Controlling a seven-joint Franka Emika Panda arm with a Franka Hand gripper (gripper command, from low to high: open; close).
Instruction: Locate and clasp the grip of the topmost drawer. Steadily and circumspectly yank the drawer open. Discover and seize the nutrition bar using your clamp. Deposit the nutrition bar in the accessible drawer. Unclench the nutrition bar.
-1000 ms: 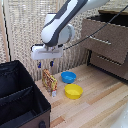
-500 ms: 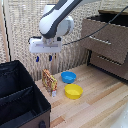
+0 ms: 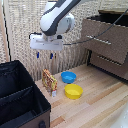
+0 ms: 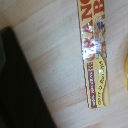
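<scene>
Nutrition bar (image 3: 49, 81) stands upright on the wooden floor (image 3: 100, 105) beside the blue bowl (image 3: 68, 77), directly beneath the released, empty clamp (image 3: 45, 55); judged light, thin, stiff-boxed, best pinched across its narrow width.

Light wood-plank floor (image 3: 100, 107) carries: nutrition bar (image 3: 49, 81) upright, blue bowl (image 3: 68, 77), yellow bowl (image 3: 73, 91), black fabric bin (image 3: 20, 102), dark dresser (image 3: 111, 42).
</scene>
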